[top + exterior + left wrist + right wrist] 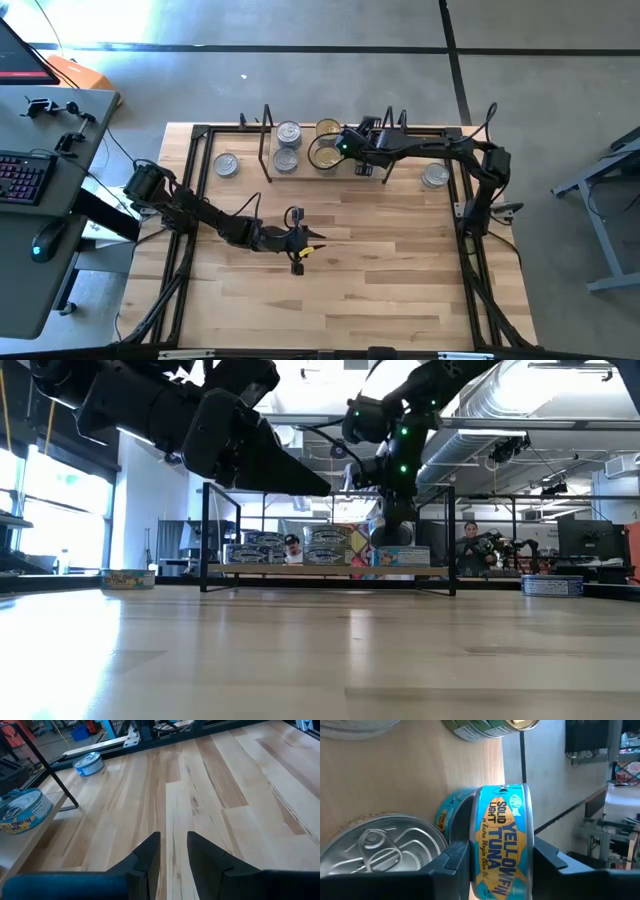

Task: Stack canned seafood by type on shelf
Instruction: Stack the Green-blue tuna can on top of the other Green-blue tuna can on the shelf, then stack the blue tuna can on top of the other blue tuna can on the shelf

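Right gripper (502,865) clamps a blue-and-yellow round tuna tin (502,845) on edge over the low light-wood shelf w/ black wire frames (300,172), beside silver-lidded tins (288,133) stacked there (plus two gold-lidded). Left gripper (174,847) hovers mid-table, fingers slightly apart, holding nothing. Two more tins (227,165) sit on the shelf's ends.

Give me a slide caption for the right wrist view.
Right gripper holds a yellowfin tuna tin on edge over the shelf.

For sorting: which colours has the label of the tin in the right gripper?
Blue with a yellow fish shape, clearest in the right wrist view.
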Robot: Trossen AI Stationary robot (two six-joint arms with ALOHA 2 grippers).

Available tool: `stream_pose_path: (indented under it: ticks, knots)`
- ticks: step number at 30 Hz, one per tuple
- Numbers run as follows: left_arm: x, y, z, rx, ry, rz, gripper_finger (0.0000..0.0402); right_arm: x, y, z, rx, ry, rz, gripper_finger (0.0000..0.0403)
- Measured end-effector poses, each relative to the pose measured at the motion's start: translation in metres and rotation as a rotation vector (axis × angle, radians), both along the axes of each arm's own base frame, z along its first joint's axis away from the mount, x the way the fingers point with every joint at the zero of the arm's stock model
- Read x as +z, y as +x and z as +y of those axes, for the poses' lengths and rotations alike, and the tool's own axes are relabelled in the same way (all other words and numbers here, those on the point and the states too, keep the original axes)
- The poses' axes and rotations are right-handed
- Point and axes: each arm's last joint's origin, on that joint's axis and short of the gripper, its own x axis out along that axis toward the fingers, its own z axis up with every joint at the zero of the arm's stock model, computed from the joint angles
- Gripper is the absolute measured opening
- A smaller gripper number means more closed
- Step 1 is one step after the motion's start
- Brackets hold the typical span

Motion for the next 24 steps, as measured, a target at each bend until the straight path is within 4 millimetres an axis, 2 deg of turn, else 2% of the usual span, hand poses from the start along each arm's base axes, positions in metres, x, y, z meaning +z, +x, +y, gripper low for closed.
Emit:
stream_pose_path:
  ticks: [4,12,24]
  knots:
    - [0.0000,0.0000,0.0000,0.000,0.000,0.000,0.0089,-0.0001,-0.0018,-0.0042,-0.014,-0.004,0.001,0.0123]
    - [0.0000,0.0000,0.0000,0.000,0.000,0.000,0.0089,-0.0004,-0.0023,-0.0050,-0.010,0.014,-0.002,0.0186]
    - [-0.0001,-0.0006,-0.0020,-0.007,0.000,0.001,0.0089,-0.0009,-0.0024,-0.0037,0.018,0.041,0.007,0.0196]
